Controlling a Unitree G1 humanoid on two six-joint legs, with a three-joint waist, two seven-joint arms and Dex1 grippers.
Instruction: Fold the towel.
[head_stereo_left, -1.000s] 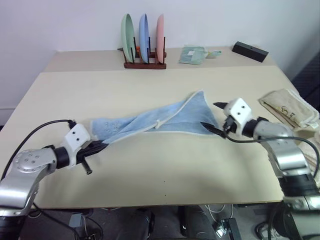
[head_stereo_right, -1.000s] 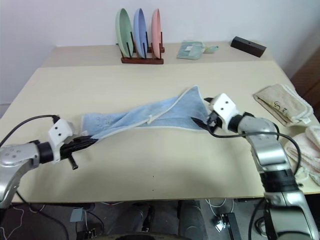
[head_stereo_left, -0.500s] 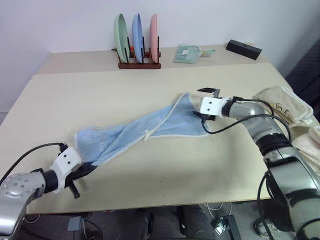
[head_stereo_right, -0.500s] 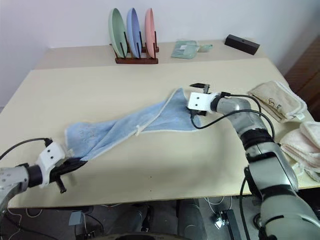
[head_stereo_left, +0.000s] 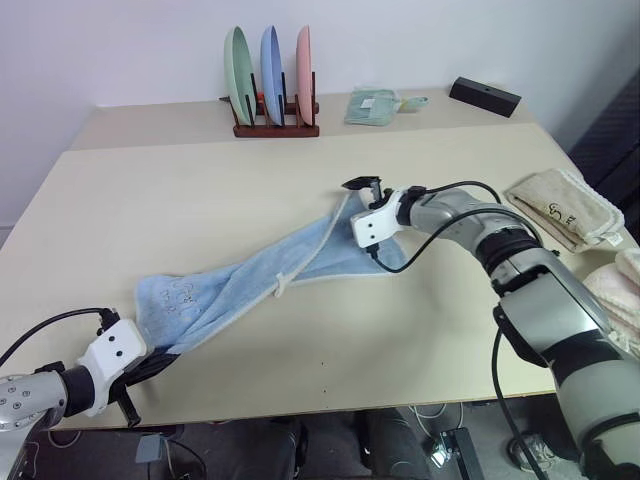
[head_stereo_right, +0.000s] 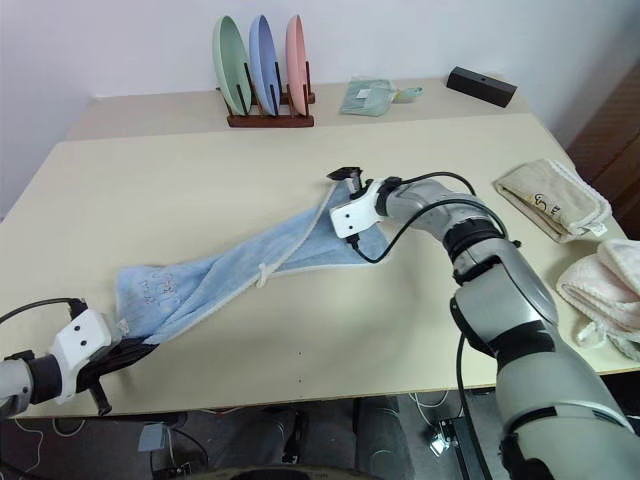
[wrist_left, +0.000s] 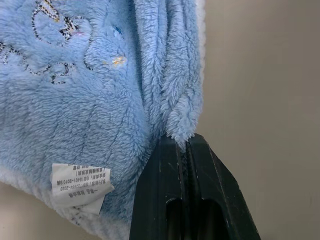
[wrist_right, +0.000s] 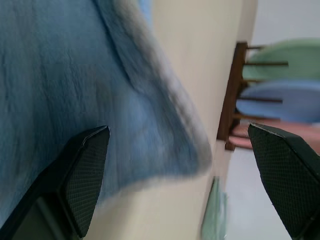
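The light blue towel (head_stereo_left: 270, 275) lies stretched in a long, rumpled strip across the middle of the counter (head_stereo_left: 200, 190), running from the lower left of the frame up toward the centre. It has a white edge and a small white loop about halfway along.

The left arm is low in the bottom left corner, bent and reaching in from the side. Its left pincer (head_stereo_left: 155, 362) is pressed together on the lower left corner of the towel — in the left wrist view the two black fingers (wrist_left: 165, 200) squeeze a fold of the fluffy blue cloth, just beside a small white tag (wrist_left: 80, 186).

The right arm stretches in from the right, elbow out, its wrist rolled over. Its right pincer (head_stereo_left: 367, 215) is spread wide over the upper right end of the towel — one finger above the cloth, holding nothing.

At the back of the counter stands a rack of three plates (head_stereo_left: 268, 75).
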